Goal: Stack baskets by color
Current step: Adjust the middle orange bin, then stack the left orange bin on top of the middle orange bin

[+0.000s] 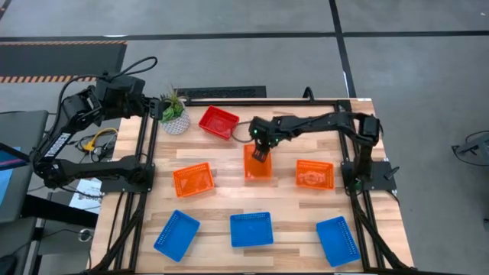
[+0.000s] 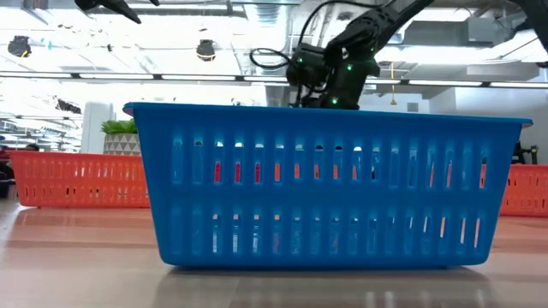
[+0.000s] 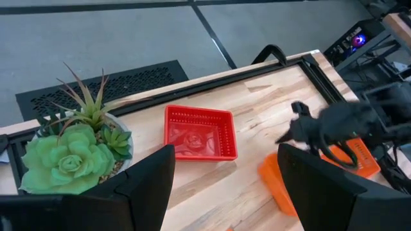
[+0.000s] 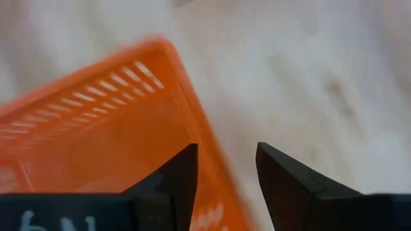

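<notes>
You had the left gripper (image 3: 225, 186) up off the table (image 3: 257, 109), its two dark fingers (image 3: 151, 186) standing well apart with nothing between them. Take the red basket (image 3: 199, 133) as your landmark: it sat flat on the wood, open side up, with nothing lying inside. Just beside it, toward the table's edge, stood the green plant (image 3: 70, 151) in its pot, spiky leaves above a rosette. On the basket's other side, well apart from it, the other arm (image 3: 347, 122) hung dark and blurred over an orange basket (image 3: 282, 186), only part of which showed past your own finger.
</notes>
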